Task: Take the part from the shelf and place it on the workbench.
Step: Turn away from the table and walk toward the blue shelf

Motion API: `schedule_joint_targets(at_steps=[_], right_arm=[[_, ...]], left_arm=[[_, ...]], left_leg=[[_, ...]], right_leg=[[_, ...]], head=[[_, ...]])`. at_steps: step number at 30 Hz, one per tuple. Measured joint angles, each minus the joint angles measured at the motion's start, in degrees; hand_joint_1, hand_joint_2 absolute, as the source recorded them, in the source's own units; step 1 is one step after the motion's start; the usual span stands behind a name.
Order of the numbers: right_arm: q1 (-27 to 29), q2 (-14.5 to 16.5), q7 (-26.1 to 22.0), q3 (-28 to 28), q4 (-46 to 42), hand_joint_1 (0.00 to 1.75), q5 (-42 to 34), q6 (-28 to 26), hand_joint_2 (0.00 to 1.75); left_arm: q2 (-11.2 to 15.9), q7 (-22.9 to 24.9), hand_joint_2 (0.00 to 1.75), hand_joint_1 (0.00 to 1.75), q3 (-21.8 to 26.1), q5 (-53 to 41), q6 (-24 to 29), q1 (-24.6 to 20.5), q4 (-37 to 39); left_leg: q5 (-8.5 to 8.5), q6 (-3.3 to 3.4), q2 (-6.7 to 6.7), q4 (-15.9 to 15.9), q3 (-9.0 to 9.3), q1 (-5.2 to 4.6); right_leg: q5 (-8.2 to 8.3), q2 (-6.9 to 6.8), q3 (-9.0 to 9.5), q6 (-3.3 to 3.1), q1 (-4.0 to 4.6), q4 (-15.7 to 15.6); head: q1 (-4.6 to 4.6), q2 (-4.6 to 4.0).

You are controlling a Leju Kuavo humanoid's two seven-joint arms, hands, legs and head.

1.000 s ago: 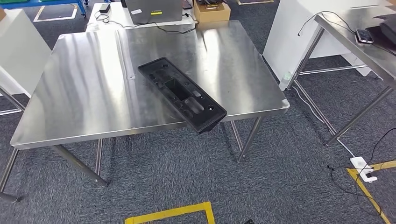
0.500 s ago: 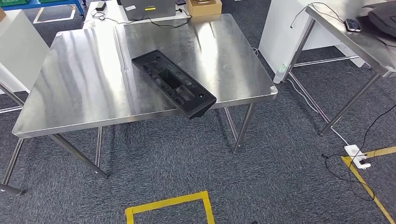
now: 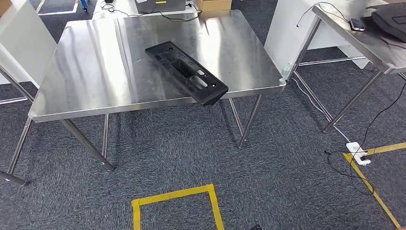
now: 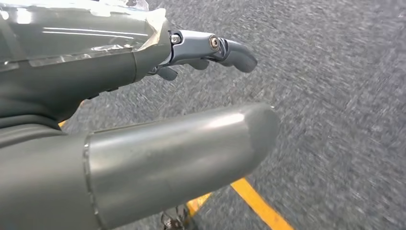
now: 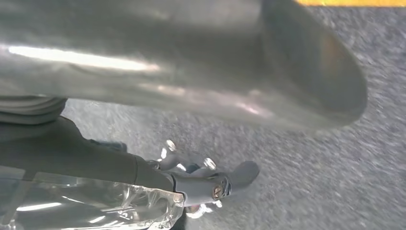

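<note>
The black part (image 3: 186, 73) lies diagonally on the steel desk (image 3: 91, 72), its near right end jutting past the near edge. The left hand (image 4: 143, 110) hangs over grey carpet (image 3: 182, 153), fingers (image 4: 230, 48) apart, holding nothing. The right hand (image 5: 191, 120) likewise seems empty, though blurred.

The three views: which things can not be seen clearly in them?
- Head view: part's near end overhangs workbench; its underside is hidden.
- Left wrist view: left hand's other fingers partly behind the index finger; carpet blurred.
- Right wrist view: right hand's other fingers partly behind its index finger; blurred.
</note>
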Motion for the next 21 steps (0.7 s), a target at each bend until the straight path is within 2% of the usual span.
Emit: schedule_joint_targets(at_steps=[1, 2, 3, 4, 5, 6, 7, 9, 10, 11, 12, 13, 14, 15, 16, 18, 19, 20, 21], right_arm=[[0.0, 0.0, -0.1, 0.0, 0.0, 0.00, 0.1, 0.0, 0.00], [-0.1, 0.0, -0.2, 0.0, 0.0, 0.00, 0.3, -0.1, 0.00], [-0.2, 0.0, -0.2, 0.0, 0.0, 0.00, 0.4, -0.1, 0.00], [-0.3, 0.0, -0.2, 0.0, 0.0, 0.00, 0.5, -0.1, 0.00], [-0.3, -0.1, 0.0, 0.0, 0.0, 0.00, 0.6, -0.2, 0.00], [-0.4, -0.1, 0.1, 0.0, 0.0, 0.00, 0.7, -0.3, 0.00], [-0.5, -0.2, 0.3, 0.0, 0.0, 0.00, 0.6, -0.4, 0.00], [-0.7, -0.4, 0.5, -0.2, 0.0, 0.00, 0.3, -0.7, 0.00], [-0.7, -0.5, 0.5, -0.4, -0.1, 0.00, 0.2, -0.9, 0.00], [-0.7, -0.5, 0.5, -0.5, -0.1, 0.00, 0.0, -1.1, 0.00], [-0.6, -0.6, 0.5, -0.6, 0.0, 0.00, -0.1, -1.3, 0.00], [-0.4, -0.6, 0.6, -0.8, 0.0, 0.00, -0.2, -1.4, 0.00], [-0.3, -0.7, 0.6, -0.9, 0.0, 0.00, -0.2, -1.6, 0.00], [-0.1, -0.7, 0.7, -1.0, 0.1, 0.00, -0.2, -1.6, 0.00], [0.0, -0.7, 0.7, -1.2, 0.1, 0.00, -0.2, -1.6, 0.00], [0.2, -0.7, 0.8, -1.3, 0.1, 0.00, 0.3, -1.7, 0.00], [0.3, -0.7, 0.9, -1.3, 0.1, 0.00, 0.6, -1.6, 0.00], [0.3, -0.6, 1.0, -1.3, 0.1, 0.00, 1.0, -1.6, 0.00], [0.2, -0.6, 1.1, -1.3, 0.1, 0.00, 1.4, -1.5, 0.00]], left_arm=[[0.0, 0.0, 0.00, 0.00, 0.0, -0.1, -0.2, 0.0, 0.0], [0.0, -0.1, 0.00, 0.00, 0.0, -0.1, -0.4, 0.0, -0.1], [0.0, -0.2, 0.00, 0.00, 0.0, -0.1, -0.5, 0.0, -0.1], [-0.1, -0.3, 0.00, 0.00, 0.0, -0.1, -0.6, 0.0, -0.1], [-0.1, -0.6, 0.00, 0.00, 0.0, -0.2, -0.7, 0.0, -0.1], [-0.2, -0.8, 0.00, 0.00, 0.0, -0.3, -0.9, 0.0, -0.1], [-0.3, -1.1, 0.00, 0.00, 0.0, -0.5, -1.2, 0.0, -0.1], [-0.4, -1.5, 0.00, 0.00, 0.0, -0.9, -1.8, 0.0, -0.1], [-0.4, -1.6, 0.00, 0.00, 0.0, -1.1, -2.1, 0.0, -0.1], [-0.4, -1.6, 0.00, 0.00, 0.0, -1.2, -2.2, -0.1, -0.1], [-0.4, -1.7, 0.00, 0.00, 0.0, -1.3, -2.3, -0.1, -0.1], [-0.4, -1.7, 0.00, 0.00, 0.0, -1.4, -2.4, 0.0, -0.1], [-0.3, -1.6, 0.00, 0.00, 0.0, -1.4, -2.4, 0.0, -0.1], [-0.2, -1.6, 0.00, 0.00, 0.0, -1.4, -2.3, 0.1, -0.2], [-0.2, -1.6, 0.00, 0.00, 0.0, -1.4, -2.3, 0.2, -0.2], [-0.2, -1.6, 0.00, 0.00, 0.0, -1.3, -2.0, 0.3, -0.2], [-0.2, -1.6, 0.00, 0.00, 0.1, -1.1, -1.8, 0.3, -0.2], [-0.2, -1.6, 0.00, 0.00, 0.1, -0.9, -1.5, 0.3, -0.2], [-0.2, -1.6, 0.00, 0.00, 0.1, -0.7, -1.2, 0.3, -0.2]], left_leg=[[0.77, 0.26, 0.09, 0.0, -1.01, -0.13], [1.50, 0.36, 0.26, 0.1, -1.92, -0.26], [2.11, 0.41, 0.38, 0.1, -2.72, -0.39], [2.72, 0.43, 0.47, 0.1, -3.38, -0.53], [3.30, 0.41, 0.54, 0.2, -4.02, -0.68], [3.95, 0.37, 0.57, 0.2, -4.70, -0.83], [4.63, 0.30, 0.60, 0.2, -5.31, -0.96], [5.75, -0.06, 0.60, 0.4, -6.12, -1.25], [6.25, -0.28, 0.64, 0.4, -6.23, -1.31], [6.73, -0.53, 0.67, 0.3, -6.32, -1.35], [7.27, -0.77, 0.71, 0.2, -6.41, -1.35], [7.54, -1.03, 0.64, 0.2, -6.64, -1.24], [6.94, -1.33, 0.47, 0.6, -7.06, -1.15], [5.25, -1.65, 0.27, 1.7, -7.66, -1.01], [2.50, -2.00, 0.05, 4.0, -8.47, -0.77], [-3.41, -2.76, -0.20, 11.3, -10.24, -0.31], [-4.87, -3.16, -0.25, 14.9, -10.77, 0.00], [-4.86, -3.57, -0.26, 17.1, -10.63, 0.35], [-3.73, -3.97, -0.24, 17.4, -9.59, 0.75]], right_leg=[[-2.96, 0.00, -1.18, -0.41, 0.07, 4.0], [-5.19, 0.01, -1.97, -0.52, 0.09, 7.9], [-6.24, 0.01, -2.34, -0.33, 0.12, 10.9], [-6.02, 0.01, -1.85, 0.09, 0.17, 12.2], [-4.98, 0.01, -0.45, 0.54, 0.25, 11.7], [-3.68, 0.01, 1.98, 0.83, 0.35, 9.4], [-2.69, 0.00, 5.48, 0.78, 0.54, 5.3], [-2.86, -0.04, 12.48, -0.11, 1.13, -4.8], [-3.47, -0.04, 14.47, -0.54, 1.41, -8.1], [-3.81, -0.04, 15.23, -0.77, 1.62, -9.8], [-3.70, -0.03, 14.98, -0.93, 1.59, -10.2], [-3.26, -0.05, 14.58, -1.19, 1.17, -10.0], [-2.72, -0.14, 14.10, -1.58, 0.76, -10.0], [-2.08, -0.26, 13.48, -2.08, 0.32, -10.0], [-1.41, -0.38, 12.78, -2.51, -0.01, -10.0], [-0.09, -0.55, 11.11, -2.89, 0.04, -9.8], [0.51, -0.62, 10.23, -2.75, -0.01, -9.6], [1.02, -0.68, 9.34, -2.48, -0.13, -9.2], [1.43, -0.73, 8.40, -2.21, -0.31, -8.6]], head=[[0.07, 0.00], [0.15, 0.00], [0.16, -0.01], [0.17, -0.01], [0.17, -0.01], [0.18, -0.01], [0.19, 0.00], [0.27, 0.00], [0.23, 0.00], [0.24, -0.01], [0.21, -0.01], [0.14, -0.01], [0.10, 0.00], [0.02, 0.00], [-0.09, 0.00], [-0.19, -0.01], [-0.23, -0.01], [-0.25, -0.01], [-0.25, -0.01]])
